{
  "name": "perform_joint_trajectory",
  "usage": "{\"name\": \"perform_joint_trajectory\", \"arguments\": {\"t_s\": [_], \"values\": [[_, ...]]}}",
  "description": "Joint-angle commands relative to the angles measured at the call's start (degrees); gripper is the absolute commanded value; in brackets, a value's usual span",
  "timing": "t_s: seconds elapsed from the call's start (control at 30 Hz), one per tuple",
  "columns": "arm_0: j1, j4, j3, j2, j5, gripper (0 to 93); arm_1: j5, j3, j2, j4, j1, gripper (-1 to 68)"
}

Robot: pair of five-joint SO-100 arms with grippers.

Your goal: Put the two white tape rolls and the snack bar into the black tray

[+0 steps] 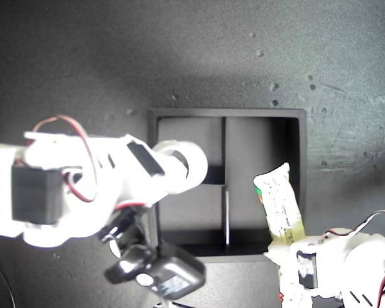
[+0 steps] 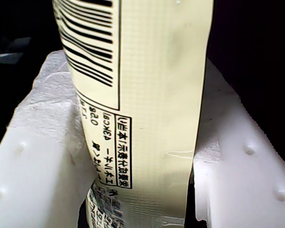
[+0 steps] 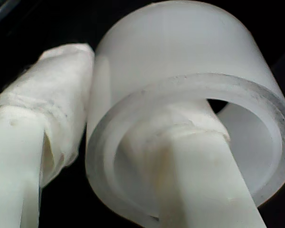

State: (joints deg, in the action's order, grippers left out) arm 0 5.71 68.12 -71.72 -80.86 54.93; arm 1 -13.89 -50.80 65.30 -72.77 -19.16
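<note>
In the exterior view, the second arm reaches in from the left across the dark grey table (image 1: 83,58). The second pincer (image 1: 183,168) grasps a wide, thin-walled white tape roll (image 1: 191,163): the second wrist view shows one finger (image 3: 199,166) passing through the roll's hole and the other, wrapped in white padding (image 3: 47,128), pressed against its outer wall, so the wall (image 3: 147,61) is pinched between them. The roll hangs over the left side of the square black plastic tray (image 1: 228,114), above the divider between the two small compartments, with its open hole facing roughly toward the exterior view's right. Whether it touches the tray floor cannot be told.

The visible parts of the tray hold nothing loose. The arm and its black wrist camera (image 1: 157,269) cover the tray's left wall and part of its near wall.

Further right, the long narrow snack bar in its pale yellow-cream wrapper (image 1: 279,205) lies over the tray's long right-hand compartment. Its long axis runs from the tray's near edge toward the far wall, leaning slightly to the exterior view's left, with one crimped white end pointing up the picture. The first pincer (image 1: 289,247), at the exterior view's lower right, is clenched on the bar's near end; the first wrist view shows the printed wrapper (image 2: 152,118) squeezed between two white padded fingers (image 2: 33,166). The second tape roll is not visible in any view.
</note>
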Motion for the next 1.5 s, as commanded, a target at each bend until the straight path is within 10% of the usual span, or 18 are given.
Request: {"name": "perform_joint_trajectory", "arguments": {"t_s": [0.0, 0.57, 0.97, 1.47], "values": [[-1.9, 2.1, 4.2, 0.6, 0.2, 0.4, 0.3, 3.2, 0.4, 0.2, 0.3, -0.1], [-0.8, 5.5, 13.6, 7.7, -0.4, 3.4, -0.9, 0.4, 0.4, 1.6, 0.1, 0.0], [-1.1, 12.0, 15.3, 7.2, 2.8, 13.4, -1.3, -0.4, 0.3, -3.5, 0.4, 23.4], [4.8, 15.1, -3.8, -25.8, 15.6, 8.6, -6.2, 17.8, 17.5, -30.4, 10.6, 13.8]]}}
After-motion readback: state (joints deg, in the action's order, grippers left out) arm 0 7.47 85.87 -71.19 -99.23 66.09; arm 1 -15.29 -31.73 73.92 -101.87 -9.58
